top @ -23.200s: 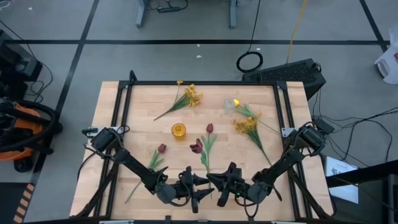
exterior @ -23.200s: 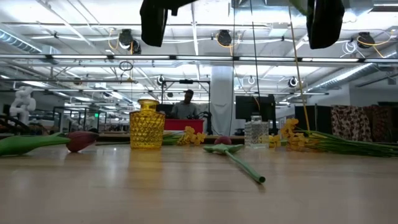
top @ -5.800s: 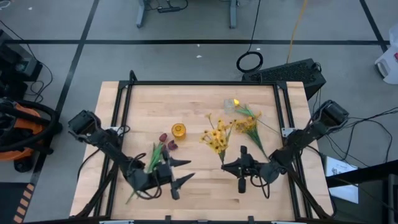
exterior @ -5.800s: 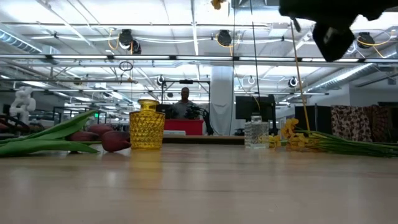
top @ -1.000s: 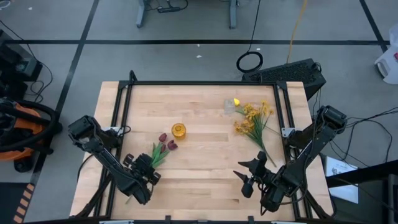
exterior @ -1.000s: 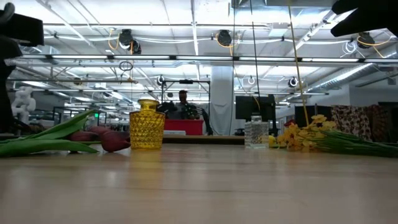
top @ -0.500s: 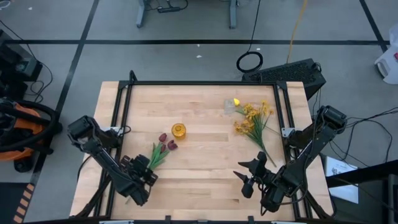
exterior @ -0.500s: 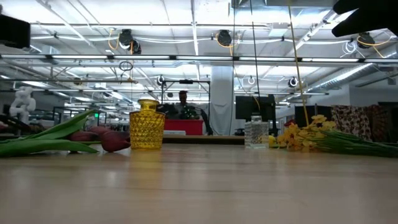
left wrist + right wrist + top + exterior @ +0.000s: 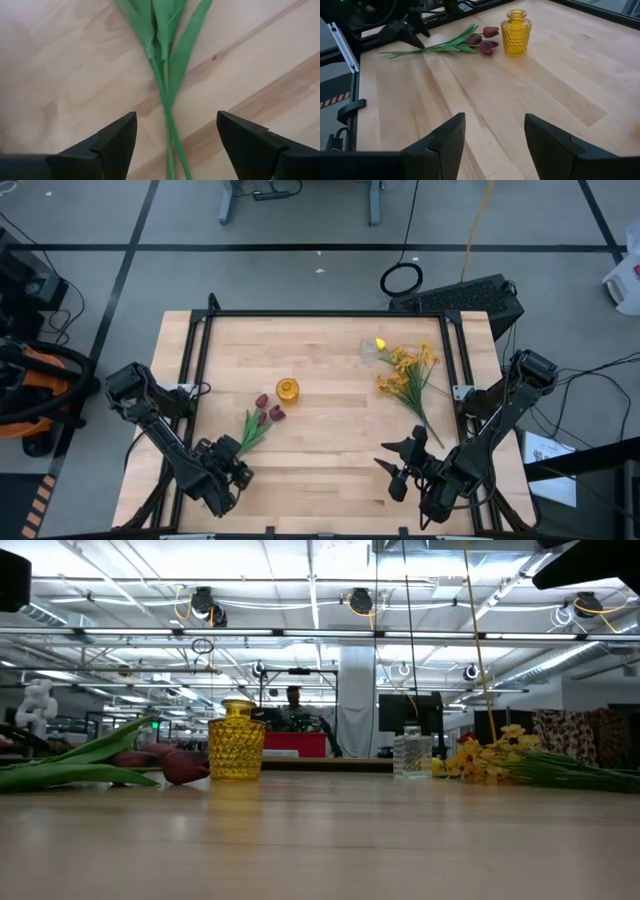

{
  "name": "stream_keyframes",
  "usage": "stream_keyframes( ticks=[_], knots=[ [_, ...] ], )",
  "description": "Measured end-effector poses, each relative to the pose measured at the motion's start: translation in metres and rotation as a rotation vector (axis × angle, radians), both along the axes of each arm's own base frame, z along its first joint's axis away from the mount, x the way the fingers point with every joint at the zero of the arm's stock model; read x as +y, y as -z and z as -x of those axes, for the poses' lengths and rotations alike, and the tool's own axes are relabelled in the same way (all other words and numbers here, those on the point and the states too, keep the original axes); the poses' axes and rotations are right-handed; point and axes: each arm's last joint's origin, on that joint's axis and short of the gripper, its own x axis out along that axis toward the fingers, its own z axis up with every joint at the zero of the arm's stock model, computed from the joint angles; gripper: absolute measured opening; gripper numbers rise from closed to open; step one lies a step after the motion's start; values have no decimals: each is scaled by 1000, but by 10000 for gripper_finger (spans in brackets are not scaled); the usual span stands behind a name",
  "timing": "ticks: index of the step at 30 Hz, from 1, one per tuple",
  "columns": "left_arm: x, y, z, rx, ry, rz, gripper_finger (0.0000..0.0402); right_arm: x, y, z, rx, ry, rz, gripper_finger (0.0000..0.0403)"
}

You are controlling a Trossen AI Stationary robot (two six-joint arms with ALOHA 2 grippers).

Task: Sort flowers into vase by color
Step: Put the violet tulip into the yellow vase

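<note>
Lying between the left gripper's (image 9: pixel 172 145) spread fingers (image 9: pixel 117 140): tulip stems (image 9: pixel 167 100).

grey floor (image 9: pixel 300 270), ceiling lights (image 9: pixel 360 602)

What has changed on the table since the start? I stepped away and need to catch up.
The dark red tulips, once scattered mid-table, now lie bunched left of the yellow vase. The yellow sprays are gathered beside the clear vase at the right rear. The left gripper has opened over the tulip stems and let go. The right gripper hovers empty. Both vases stayed put.
</note>
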Motion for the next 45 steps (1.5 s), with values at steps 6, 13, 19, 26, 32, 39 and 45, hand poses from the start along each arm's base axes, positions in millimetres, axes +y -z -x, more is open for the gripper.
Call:
stream_keyframes(
  ticks=[6, 13, 19, 26, 32, 39, 45],
  knots=[
    [-3, 20, 1, -26, 10, -22, 281, 0, 0, 0, 0, 0, 1, 196],
    [-1, 37, 7, -38, -43, -18, 278, 0, 0, 0, 0, 0, 0, 196],
    [-2, 34, 7, -39, -47, -7, 245, 0, 0, 0, 0, 0, 1, 196],
    [-7, 29, 3, -41, -45, 20, 201, 0, 0, 0, 0, 0, 0, 196],
    [-7, 29, 4, -28, -47, 22, 173, 0, 0, 0, 0, 0, 1, 196],
    [-5, 28, 5, -17, -54, 5, 118, 0, 0, 0, 2, -7, 8, 196],
    [-5, 28, 5, -21, -65, 7, 57, 0, 0, 0, 2, -7, 8, 196]
  ],
)
